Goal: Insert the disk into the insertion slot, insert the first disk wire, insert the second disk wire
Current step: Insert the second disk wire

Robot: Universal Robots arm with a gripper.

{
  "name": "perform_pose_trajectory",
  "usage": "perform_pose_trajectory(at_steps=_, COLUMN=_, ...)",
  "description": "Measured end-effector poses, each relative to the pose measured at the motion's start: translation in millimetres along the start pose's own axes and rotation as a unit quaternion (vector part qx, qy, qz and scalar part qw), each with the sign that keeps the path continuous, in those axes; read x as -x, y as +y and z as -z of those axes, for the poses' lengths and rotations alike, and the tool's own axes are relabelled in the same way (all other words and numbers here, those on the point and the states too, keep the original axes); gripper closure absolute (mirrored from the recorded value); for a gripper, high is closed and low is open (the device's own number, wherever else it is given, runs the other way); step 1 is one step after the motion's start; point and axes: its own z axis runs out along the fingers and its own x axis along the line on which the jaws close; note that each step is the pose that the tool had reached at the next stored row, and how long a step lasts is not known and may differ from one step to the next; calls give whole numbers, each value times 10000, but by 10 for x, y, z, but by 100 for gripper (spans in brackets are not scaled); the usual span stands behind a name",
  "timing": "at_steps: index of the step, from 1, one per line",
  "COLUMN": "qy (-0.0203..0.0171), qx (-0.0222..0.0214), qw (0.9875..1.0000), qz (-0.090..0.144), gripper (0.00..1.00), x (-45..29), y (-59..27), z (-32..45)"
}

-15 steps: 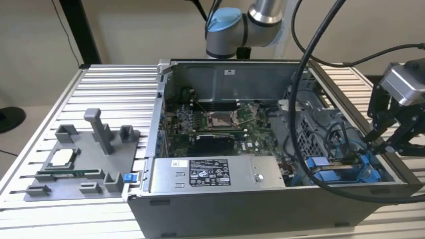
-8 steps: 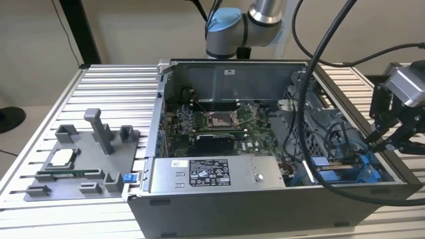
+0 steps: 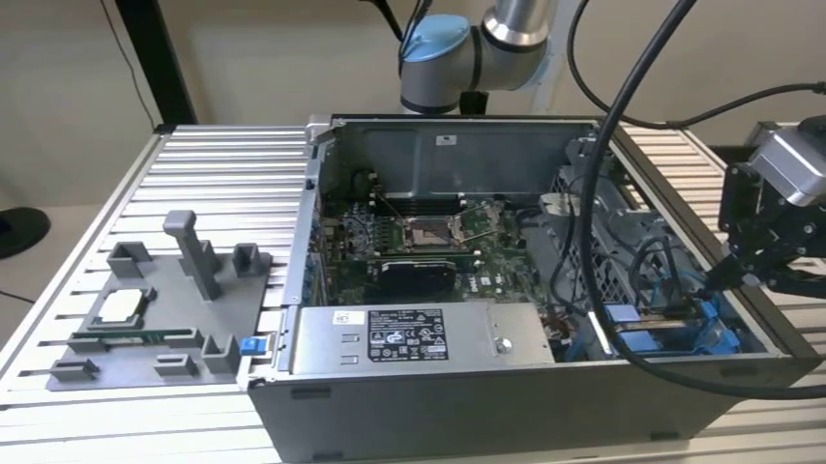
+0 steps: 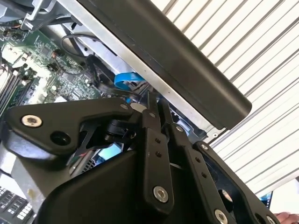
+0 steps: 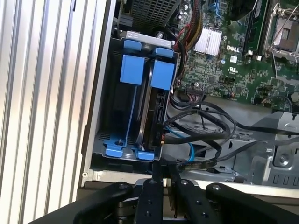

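The disk (image 5: pixel 153 112) stands on edge inside the insertion slot (image 5: pixel 119 121), a grey bay with bright blue tabs in the case's near corner at the exterior view's right (image 3: pixel 671 333). A blue wire (image 5: pixel 189 150) and black wires (image 5: pixel 210 122) curl up to the disk's open edge; I cannot tell whether they are plugged in. My gripper (image 5: pixel 164 171) hovers over the case rim just outside the bay, its black fingers drawn together with nothing visible between them. It also shows in the second wrist view (image 4: pixel 156 100) and the exterior view (image 3: pixel 714 282).
The open computer case holds a grey labelled power-supply box (image 3: pixel 413 338) and a green motherboard (image 3: pixel 427 242). A grey fixture tray (image 3: pixel 155 309) with posts lies on the slatted table (image 3: pixel 220 174) at the exterior view's left. Thick black cables (image 3: pixel 606 193) hang over the case.
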Motion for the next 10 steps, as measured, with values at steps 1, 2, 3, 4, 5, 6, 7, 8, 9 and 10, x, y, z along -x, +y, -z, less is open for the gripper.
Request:
perform_pose_trajectory(at_steps=1, qy=-4, qx=7, qw=10000, qz=-1, gripper=0, x=0, y=0, z=-1)
perform_pose_trajectory(at_steps=2, qy=-6, qx=14, qw=10000, qz=-2, gripper=0, x=0, y=0, z=1)
perform_pose_trajectory(at_steps=3, qy=-9, qx=19, qw=10000, qz=-4, gripper=0, x=0, y=0, z=2)
perform_pose_trajectory(at_steps=4, qy=-13, qx=22, qw=10000, qz=-4, gripper=0, x=0, y=0, z=2)
perform_pose_trajectory(at_steps=5, qy=-16, qx=25, qw=10000, qz=-5, gripper=100, x=0, y=0, z=4)
perform_pose_trajectory(at_steps=6, qy=-21, qx=26, qw=10000, qz=-5, gripper=100, x=2, y=1, z=11)
perform_pose_trajectory(at_steps=7, qy=-26, qx=27, qw=10000, qz=-5, gripper=100, x=5, y=1, z=25)
perform_pose_trajectory(at_steps=8, qy=-30, qx=28, qw=10000, qz=-6, gripper=100, x=9, y=3, z=47)
perform_pose_trajectory(at_steps=9, qy=-33, qx=28, qw=10000, qz=-7, gripper=100, x=13, y=5, z=69)
perform_pose_trajectory(at_steps=10, qy=-37, qx=27, qw=10000, qz=-10, gripper=100, x=18, y=9, z=97)
